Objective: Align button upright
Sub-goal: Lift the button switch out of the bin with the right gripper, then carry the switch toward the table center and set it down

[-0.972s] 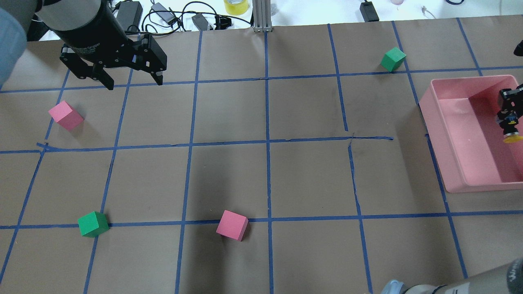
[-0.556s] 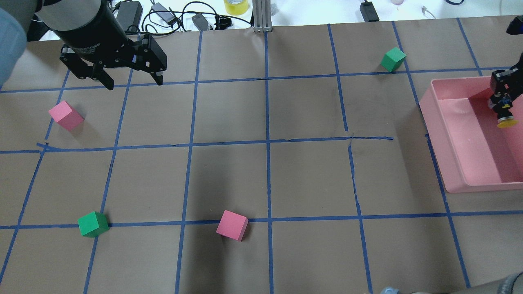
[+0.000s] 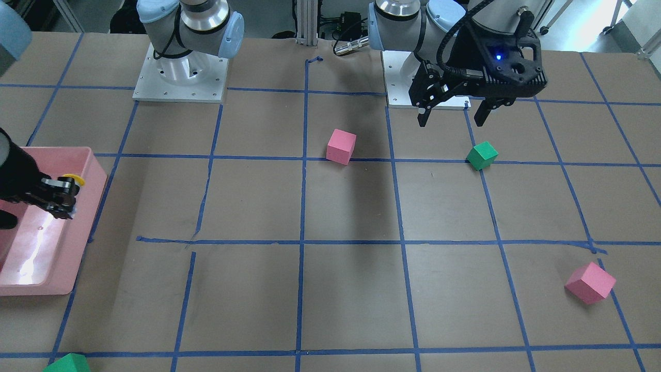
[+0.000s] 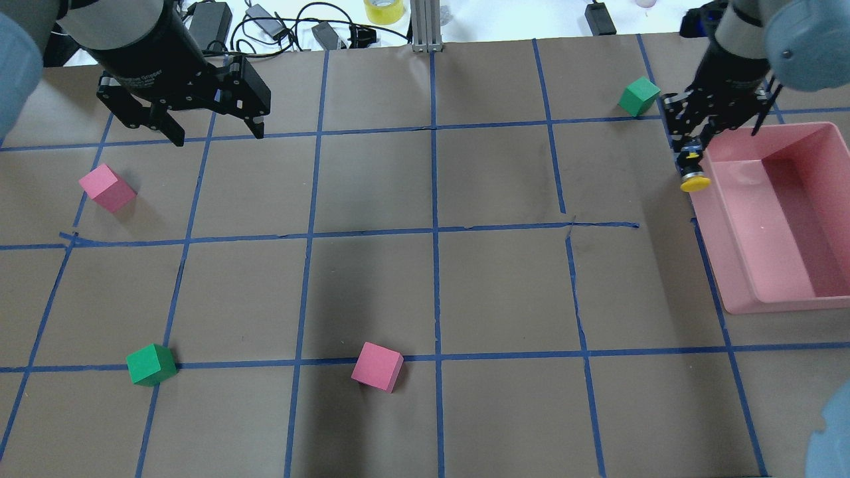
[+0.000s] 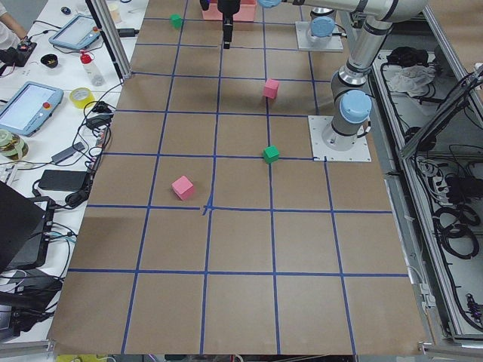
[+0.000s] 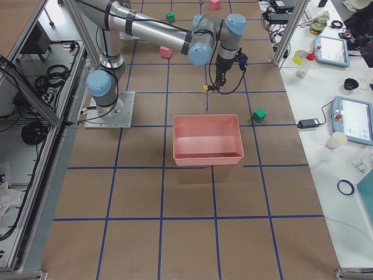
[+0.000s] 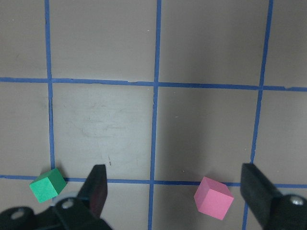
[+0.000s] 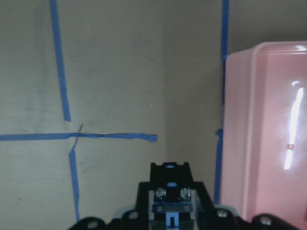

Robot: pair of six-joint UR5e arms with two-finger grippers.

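Observation:
The button (image 4: pixel 694 178), with a yellow cap (image 3: pixel 77 180) and a dark body, is clamped in my right gripper (image 4: pixel 690 162). It hangs in the air just left of the pink bin (image 4: pixel 714 252). In the right wrist view its grey base with two screw terminals (image 8: pixel 170 199) faces the camera between the fingers, so the cap points away from the wrist. My left gripper (image 4: pixel 219 136) is open and empty, high over the far left of the table; the left wrist view shows its fingers (image 7: pixel 96 184) spread wide.
Green cubes (image 4: pixel 639 96) (image 4: pixel 151 364) and pink cubes (image 4: pixel 106 188) (image 4: pixel 377 366) lie scattered on the brown paper with blue tape lines. The green cube at the far right is close to my right gripper. Cables and tape rolls lie beyond the far edge.
My right gripper has carried the button left and farther away, from over the bin's inside to over the table just left of the bin. The left arm has not moved.

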